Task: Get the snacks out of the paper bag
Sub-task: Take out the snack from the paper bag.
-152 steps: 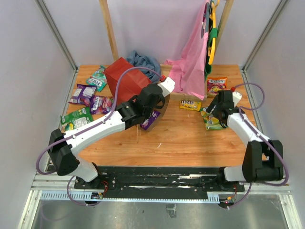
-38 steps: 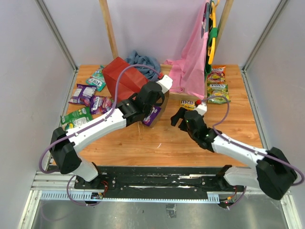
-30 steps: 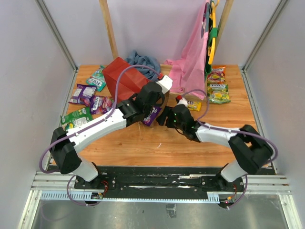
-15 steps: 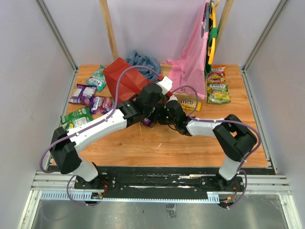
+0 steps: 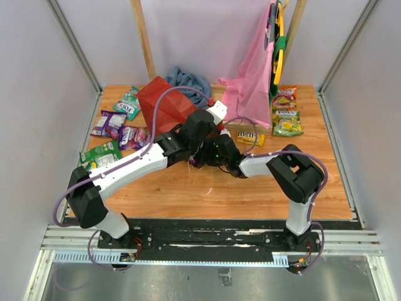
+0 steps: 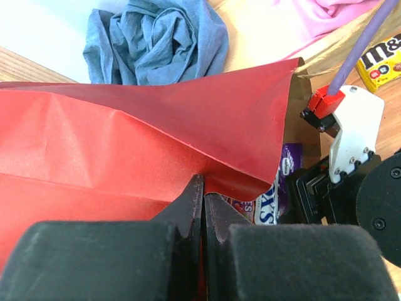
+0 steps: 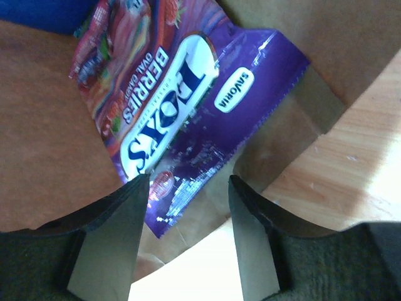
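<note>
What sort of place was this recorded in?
Likely a robot lab test cell: a wooden table boxed in by plain grey walls, a left arm and right arm bolted to a metal rail, and staged props: snacks and a paper bag.

**Materials rundown: paper, foil, cloth, foam**

The red paper carrier bag (image 6: 125, 144) right at the left claw (image 6: 202, 204) is matt and creased outside, brown kraft inside. That claw's pads (image 6: 94, 257) look like soft black foam. Just ahead of the right claw (image 7: 188, 182) and its black foam-padded fingers (image 7: 103, 251) there's a purple sweets packet (image 7: 188, 113), shiny crinkly foil. Beyond the left claw: crumpled blue-grey cloth (image 6: 156, 37), soft and matt; to its right a glossy yellow M&M's packet (image 6: 379, 63). Wooden tabletop (image 7: 338, 169) looks smooth.
</note>
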{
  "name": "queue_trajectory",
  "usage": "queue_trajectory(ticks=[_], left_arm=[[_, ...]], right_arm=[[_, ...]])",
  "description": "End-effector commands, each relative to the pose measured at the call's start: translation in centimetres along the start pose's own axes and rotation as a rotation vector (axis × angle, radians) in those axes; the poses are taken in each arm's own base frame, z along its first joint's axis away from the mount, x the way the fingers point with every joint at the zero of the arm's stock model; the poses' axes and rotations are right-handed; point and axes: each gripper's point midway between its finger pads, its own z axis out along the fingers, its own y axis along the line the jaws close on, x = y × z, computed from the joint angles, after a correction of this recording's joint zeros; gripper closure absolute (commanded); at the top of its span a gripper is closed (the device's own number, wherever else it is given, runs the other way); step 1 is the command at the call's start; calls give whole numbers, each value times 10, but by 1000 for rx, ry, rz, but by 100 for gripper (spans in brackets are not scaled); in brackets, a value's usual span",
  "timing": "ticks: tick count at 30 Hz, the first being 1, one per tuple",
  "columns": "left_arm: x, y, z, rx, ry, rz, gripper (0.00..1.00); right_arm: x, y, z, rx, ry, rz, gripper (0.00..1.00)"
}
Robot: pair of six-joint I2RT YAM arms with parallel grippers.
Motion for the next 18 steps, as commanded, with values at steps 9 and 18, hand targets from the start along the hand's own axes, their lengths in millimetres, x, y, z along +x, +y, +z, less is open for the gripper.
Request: queue_trajectory(ticks=[9,18], left_arm=[[16,-2,11,-13,39,0,96],[18,-4,12,-11,40,3,96]], right_arm=[[-2,-3,30,-60,-55,140,58],[-17,16,9,-129,-94,88,99]])
